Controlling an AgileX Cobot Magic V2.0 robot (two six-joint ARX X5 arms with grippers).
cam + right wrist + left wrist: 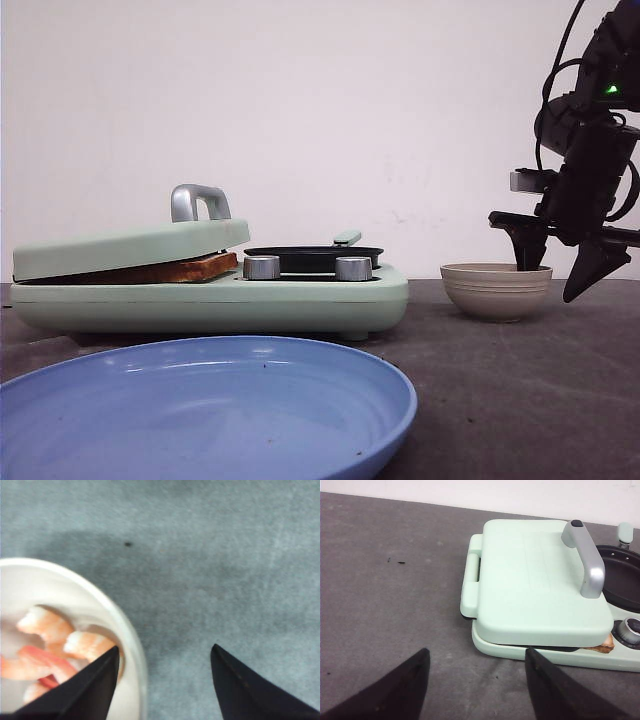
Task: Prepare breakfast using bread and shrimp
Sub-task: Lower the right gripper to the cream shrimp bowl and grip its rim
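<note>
Toasted bread [185,268] lies pinched under the nearly shut lid [130,248] of the mint-green breakfast machine [220,300]; a brown corner of the bread [606,645] pokes out below the lid. Several orange-pink shrimp [50,642] lie in the beige bowl [496,291]. My right gripper [548,283] is open and straddles the bowl's rim [129,630], one finger inside over the shrimp, the other outside over the table. It holds nothing. My left gripper [476,651] is open and empty above the table, just off the machine's lid corner.
A large blue plate [200,405] fills the near left. The machine has a silver lid handle [587,555], a black pan [312,257] on its right half and two silver knobs [262,267]. Dark grey table runs to a white wall behind.
</note>
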